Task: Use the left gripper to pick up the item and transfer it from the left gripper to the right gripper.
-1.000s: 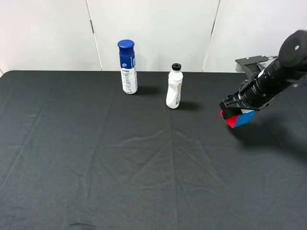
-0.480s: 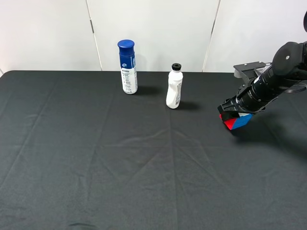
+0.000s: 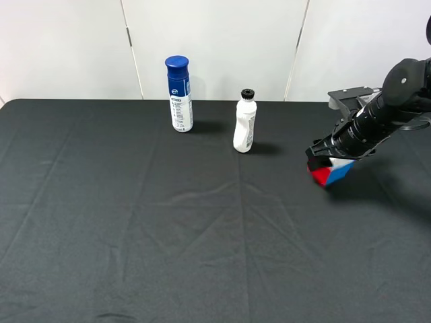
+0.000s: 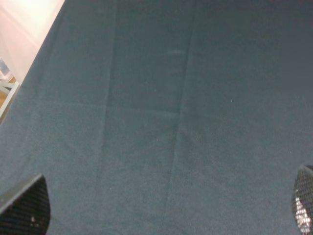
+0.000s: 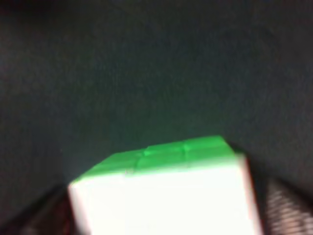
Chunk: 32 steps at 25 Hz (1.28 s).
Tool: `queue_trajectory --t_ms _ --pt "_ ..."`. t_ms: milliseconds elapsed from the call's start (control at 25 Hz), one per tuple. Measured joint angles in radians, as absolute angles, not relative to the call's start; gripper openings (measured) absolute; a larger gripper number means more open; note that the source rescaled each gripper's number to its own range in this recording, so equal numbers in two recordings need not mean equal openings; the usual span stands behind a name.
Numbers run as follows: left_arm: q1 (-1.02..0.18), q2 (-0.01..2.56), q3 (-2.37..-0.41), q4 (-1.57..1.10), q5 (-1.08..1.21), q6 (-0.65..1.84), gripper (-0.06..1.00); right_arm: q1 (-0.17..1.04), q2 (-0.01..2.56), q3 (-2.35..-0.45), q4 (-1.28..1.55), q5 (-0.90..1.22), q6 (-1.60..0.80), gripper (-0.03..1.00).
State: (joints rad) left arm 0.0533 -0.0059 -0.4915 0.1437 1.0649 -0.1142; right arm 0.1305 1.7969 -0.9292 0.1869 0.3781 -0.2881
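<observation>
The puzzle cube point(image 3: 328, 174) sits at the right of the black table, showing its red, blue and white faces. My right gripper point(image 3: 331, 157) hangs just above and around it. In the right wrist view the cube point(image 5: 161, 196) shows a white and a green face, blurred, between the fingers point(image 5: 288, 208), with small gaps on both sides, so the jaws look open. My left gripper point(image 4: 156, 215) is out of the exterior view. Its wrist view shows only its two fingertips point(image 4: 27, 205), wide apart over bare cloth, open and empty.
A blue-capped spray can point(image 3: 179, 94) and a white bottle with a black cap point(image 3: 245, 122) stand upright at the back middle of the table. The black cloth point(image 3: 168, 222) has shallow creases. The table's left edge point(image 4: 29, 73) shows in the left wrist view.
The right gripper came down and back with the cube. In the last half second the cube dropped slightly below the jaws, and its white top face now shows.
</observation>
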Motion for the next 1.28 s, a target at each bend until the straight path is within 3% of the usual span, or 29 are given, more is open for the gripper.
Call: queue_trajectory --t_ms 80,240,640,1280 --pt "0.053 -0.006 -0.491 0.144 1.065 -0.114 0.97 0.131 1.797 -0.929 0.187 0.38 -0.283 0.91" --pt "0.053 -0.006 -0.491 0.144 1.065 -0.114 0.97 0.131 1.797 -0.929 0.187 0.382 -0.279 0.99" --pt "0.053 -0.006 -0.491 0.144 1.065 -0.114 0.97 0.131 1.765 -0.929 0.187 0.44 -0.279 0.99" --pt "0.053 -0.006 -0.491 0.144 1.065 -0.114 0.97 0.131 1.336 -0.929 0.187 0.781 -0.231 0.99"
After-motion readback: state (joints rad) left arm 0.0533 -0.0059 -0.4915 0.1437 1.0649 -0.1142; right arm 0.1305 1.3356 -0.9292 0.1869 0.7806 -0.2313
